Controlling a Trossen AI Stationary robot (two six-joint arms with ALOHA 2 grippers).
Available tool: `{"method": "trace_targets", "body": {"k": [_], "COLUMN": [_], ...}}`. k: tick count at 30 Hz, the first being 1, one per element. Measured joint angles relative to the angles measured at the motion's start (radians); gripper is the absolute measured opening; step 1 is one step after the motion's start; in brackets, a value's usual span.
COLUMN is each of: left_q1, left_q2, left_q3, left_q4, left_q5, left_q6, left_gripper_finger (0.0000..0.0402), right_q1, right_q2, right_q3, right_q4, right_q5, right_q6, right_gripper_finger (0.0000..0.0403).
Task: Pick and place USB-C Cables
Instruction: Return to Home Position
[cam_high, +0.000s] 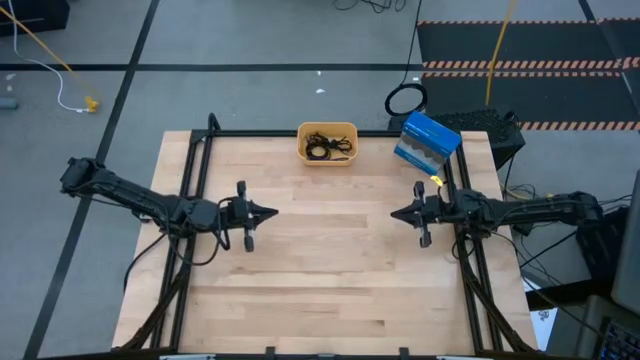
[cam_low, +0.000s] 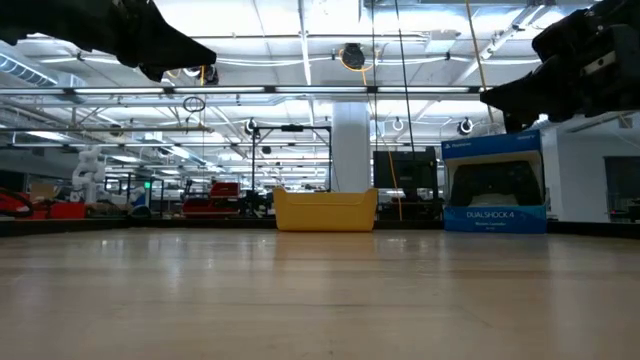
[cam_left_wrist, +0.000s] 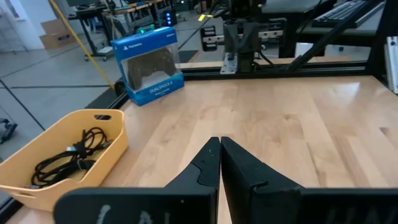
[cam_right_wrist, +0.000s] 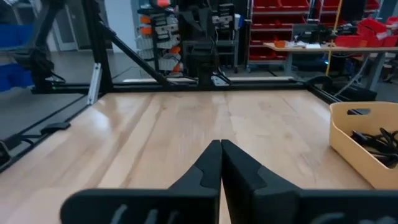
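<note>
The wooden table (cam_high: 330, 270) lies bare between the two arms. The left gripper (cam_high: 268, 211) and the right gripper (cam_high: 397, 213) hang above it, tips pointing at each other across a wide gap. Each pair of fingers (cam_left_wrist: 202, 171) (cam_right_wrist: 204, 168) is pressed together and grips nothing. A blue game-controller box (cam_high: 428, 140) sits beyond the right fingers at the far edge. The yellow bin (cam_high: 328, 143) stands just beside it, off to the side of both sets of fingertips and well clear of them. The cables (cam_left_wrist: 65, 158) lie inside the bin in a dark tangle.
</note>
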Motion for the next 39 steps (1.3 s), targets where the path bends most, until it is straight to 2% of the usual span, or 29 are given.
{"method": "trace_targets", "body": {"k": [5, 8, 17, 22, 30, 39], "left_q1": [0.0, 0.0, 0.025, 0.026, 0.026, 0.026], "left_q2": [0.0, 0.0, 0.0, 0.0, 0.0, 0.0], "left_q3": [0.0, 0.0, 0.0, 0.0, 0.0, 0.0], "left_q4": [0.004, 0.005, 0.022, 0.022, 0.033, 0.053], "left_q5": [-0.003, -0.003, -0.004, -0.003, -0.003, -0.003], "left_q6": [0.021, 0.028, 0.028, 0.027, 0.025, 0.025], "left_gripper_finger": [0.0009, 0.0004, 0.0015, 0.0004, 0.0022, 0.0023], "right_q1": [0.039, 0.064, 0.119, 0.123, 0.122, 0.122], "right_q2": [-0.052, -0.082, -0.155, -0.204, -0.301, -0.403], "right_q3": [0.0, 0.0, 0.0, -0.001, -0.001, -0.001], "right_q4": [-0.009, -0.042, -0.117, -0.154, -0.307, -0.334], "right_q5": [0.005, 0.051, 0.077, 0.097, 0.081, 0.095], "right_q6": [-0.002, -0.005, -0.011, 0.0, 0.018, -0.001], "right_gripper_finger": [0.0, 0.0, 0.0, 0.0, 0.0, 0.0]}}
